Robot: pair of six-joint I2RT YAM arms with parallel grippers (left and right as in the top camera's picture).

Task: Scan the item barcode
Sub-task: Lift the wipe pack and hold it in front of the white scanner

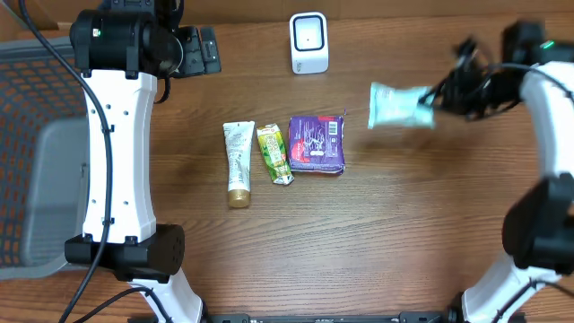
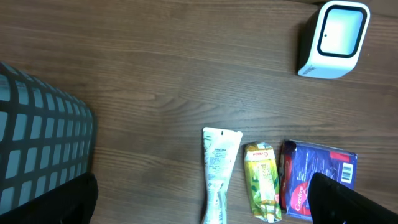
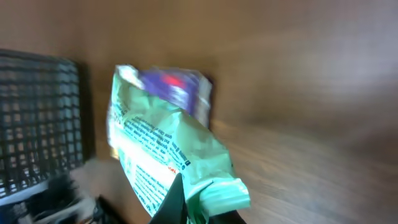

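So there's four grocery-type items in total here, plus one scanner and one basket. Three of the items lie flat in a row mid-table: one white tube with a gold cap, one small green-and-yellow pouch just beside it, and one purple packet right next to that, seemingly touching the pouch.

The fourth is a mint-green packet, and it's up off the wood, to the right of the row and below-right of the white barcode scanner standing at the far edge. The right gripper has its jaws clamped on one end of it. In the right wrist view the packet is pinched at its crimped edge, printed side toward the camera. It's all pretty blurry, so no barcode can be made out.

The left gripper sits up by the far edge, left of the scanner, jaws spread wide with nothing in them. Its two dark fingers just poke into the bottom corners of its own view. The one mesh basket is off at the left side.
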